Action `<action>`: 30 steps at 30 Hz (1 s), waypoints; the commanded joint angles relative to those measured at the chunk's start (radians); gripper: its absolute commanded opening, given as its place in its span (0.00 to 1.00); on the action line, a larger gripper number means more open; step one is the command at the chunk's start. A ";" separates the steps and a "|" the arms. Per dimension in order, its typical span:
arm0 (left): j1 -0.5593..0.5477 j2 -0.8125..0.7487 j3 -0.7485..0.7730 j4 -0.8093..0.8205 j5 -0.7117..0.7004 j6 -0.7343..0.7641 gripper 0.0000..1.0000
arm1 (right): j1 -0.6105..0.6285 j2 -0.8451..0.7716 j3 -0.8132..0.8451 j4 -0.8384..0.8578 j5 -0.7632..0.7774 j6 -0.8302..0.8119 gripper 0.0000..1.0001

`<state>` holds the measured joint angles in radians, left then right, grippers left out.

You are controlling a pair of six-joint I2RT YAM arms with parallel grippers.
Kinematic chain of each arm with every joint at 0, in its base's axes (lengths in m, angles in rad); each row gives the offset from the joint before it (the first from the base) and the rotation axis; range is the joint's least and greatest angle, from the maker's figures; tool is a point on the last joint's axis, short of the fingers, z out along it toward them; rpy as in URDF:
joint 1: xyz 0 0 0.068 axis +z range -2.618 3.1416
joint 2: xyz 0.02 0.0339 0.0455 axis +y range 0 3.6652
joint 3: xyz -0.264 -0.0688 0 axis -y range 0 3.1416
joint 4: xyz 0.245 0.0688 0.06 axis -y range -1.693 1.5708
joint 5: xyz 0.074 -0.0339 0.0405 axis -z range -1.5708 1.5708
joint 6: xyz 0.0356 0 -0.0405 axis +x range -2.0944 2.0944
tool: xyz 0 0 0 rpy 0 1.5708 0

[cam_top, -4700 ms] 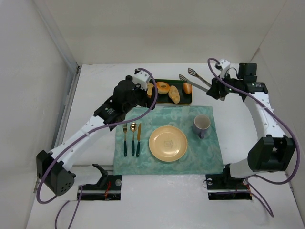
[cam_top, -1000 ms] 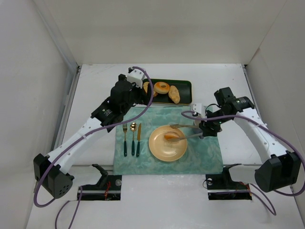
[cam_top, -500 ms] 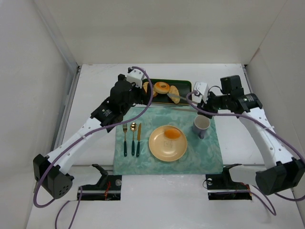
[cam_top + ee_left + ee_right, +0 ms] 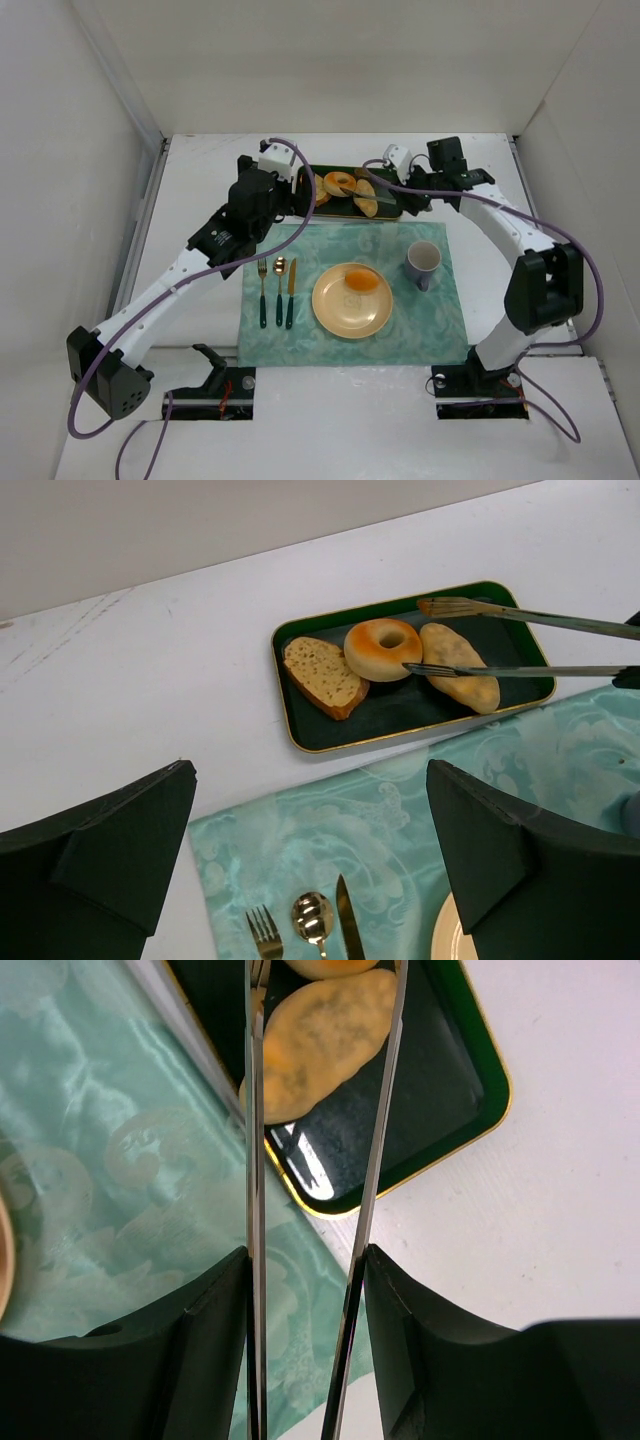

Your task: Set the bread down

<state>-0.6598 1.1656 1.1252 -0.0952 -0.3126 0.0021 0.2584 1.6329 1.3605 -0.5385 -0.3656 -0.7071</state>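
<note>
White table (image 4: 190, 165): green tray (image 4: 400, 705) at rear, teal placemat (image 4: 440, 320) just beside.

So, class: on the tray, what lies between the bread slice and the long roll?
The ring-shaped bagel, touching the slice, one tip of the tongs between it and the roll; seen in the left wrist view.

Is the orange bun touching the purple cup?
Apart. The top view shows the bun lying on the yellow plate, with bare plate rim and green mat between it and the cup.
</note>
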 commanded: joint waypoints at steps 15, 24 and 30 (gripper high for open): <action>-0.001 -0.015 0.016 0.022 -0.005 -0.005 1.00 | 0.082 0.097 0.114 0.078 0.020 0.014 0.52; -0.001 -0.015 0.016 0.022 -0.005 -0.005 1.00 | 0.101 0.131 0.114 0.068 0.033 0.014 0.52; -0.001 -0.015 0.016 0.022 -0.005 -0.005 1.00 | 0.119 0.131 0.092 0.057 0.051 0.014 0.52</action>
<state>-0.6598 1.1656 1.1252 -0.0956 -0.3149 0.0021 0.3611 1.7741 1.4334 -0.4942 -0.3199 -0.6987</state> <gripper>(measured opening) 0.997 0.525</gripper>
